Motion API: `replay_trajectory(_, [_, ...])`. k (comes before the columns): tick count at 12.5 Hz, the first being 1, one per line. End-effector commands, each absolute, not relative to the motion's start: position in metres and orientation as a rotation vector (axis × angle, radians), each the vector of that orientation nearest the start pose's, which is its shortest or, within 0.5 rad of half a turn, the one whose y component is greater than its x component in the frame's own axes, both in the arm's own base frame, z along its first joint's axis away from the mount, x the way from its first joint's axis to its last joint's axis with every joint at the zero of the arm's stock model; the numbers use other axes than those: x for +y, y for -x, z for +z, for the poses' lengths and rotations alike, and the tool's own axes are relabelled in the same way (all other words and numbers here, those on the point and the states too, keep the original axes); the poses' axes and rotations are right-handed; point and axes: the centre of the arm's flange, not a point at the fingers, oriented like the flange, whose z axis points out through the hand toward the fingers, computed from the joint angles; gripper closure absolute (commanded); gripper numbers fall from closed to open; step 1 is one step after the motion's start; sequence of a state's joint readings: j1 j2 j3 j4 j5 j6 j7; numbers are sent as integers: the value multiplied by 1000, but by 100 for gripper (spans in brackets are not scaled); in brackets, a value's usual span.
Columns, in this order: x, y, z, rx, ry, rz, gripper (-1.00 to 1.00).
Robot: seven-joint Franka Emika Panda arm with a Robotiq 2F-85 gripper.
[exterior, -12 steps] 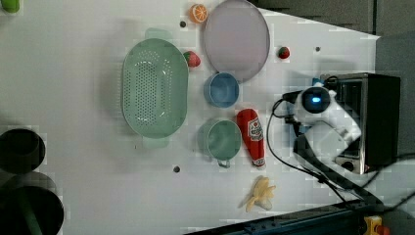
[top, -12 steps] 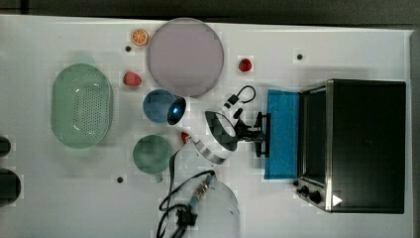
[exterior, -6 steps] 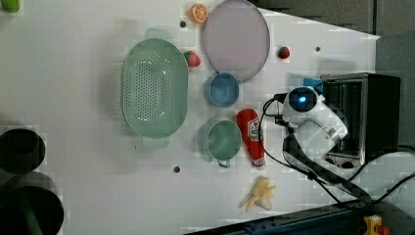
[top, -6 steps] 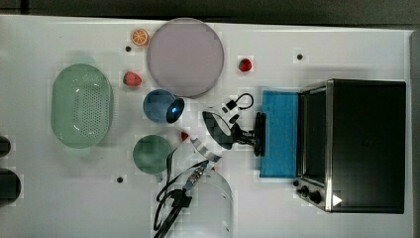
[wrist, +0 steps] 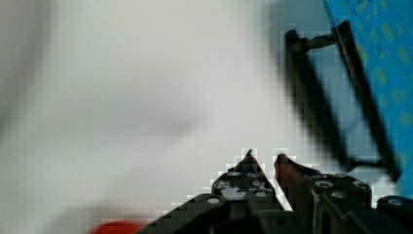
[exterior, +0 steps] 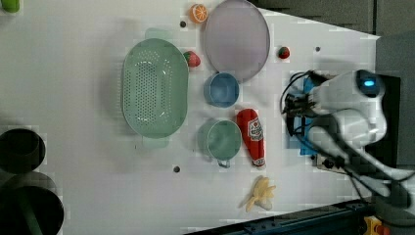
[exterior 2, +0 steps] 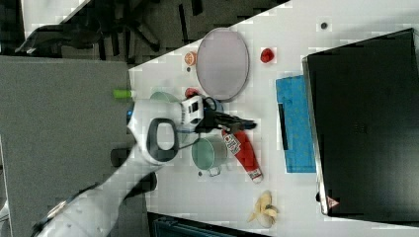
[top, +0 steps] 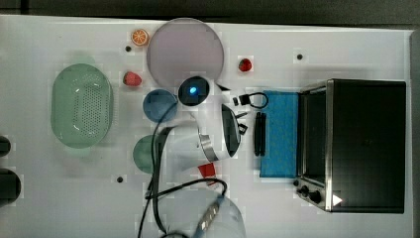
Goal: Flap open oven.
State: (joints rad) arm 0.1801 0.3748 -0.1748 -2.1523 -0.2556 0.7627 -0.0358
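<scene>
Blue glass slants above the desk [top: 346,39] in the top view: the oven [top: 364,144] sits at the top view's right, its door [top: 280,134] dropped partly open toward the middle, the dark handle [top: 259,134] along its free edge. A second ago my gripper [top: 246,115] was up against that handle; now it sits just to the top view's left of it, apart, and my wrist has swung round (so the pull is over, I judge).

From the left view, the oven [exterior: 386,122] is mostly hidden behind my arm at the left view's right, with slivers of the blue door [exterior: 307,85] showing past my gripper [exterior: 293,104].

From the right view, the door [exterior 2: 295,131] slants in front of the black body [exterior 2: 365,123], and my gripper [exterior 2: 247,123] hangs above the ketchup bottle [exterior 2: 242,150], well off the handle.

At the wrist, my gripper [wrist: 263,158] stands at a narrow gap, holding nothing, with the handle [wrist: 316,102] off to one side. The flap looks only partly open; pushing it down the rest of the way is what remains.
</scene>
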Motion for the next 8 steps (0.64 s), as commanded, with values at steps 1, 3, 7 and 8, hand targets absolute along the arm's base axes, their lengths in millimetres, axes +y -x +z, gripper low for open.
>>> replay_trajectory(1, [0, -572, 309, 1191, 2965, -47, 65])
replay_trajectory(3, [-1, -574, 360, 1278, 2790, -80, 65])
replay_trajectory(7, [-4, -564, 459, 1305, 2729, -38, 65])
replay_trajectory(8, [-4, -557, 482, 1325, 2725, 8, 65])
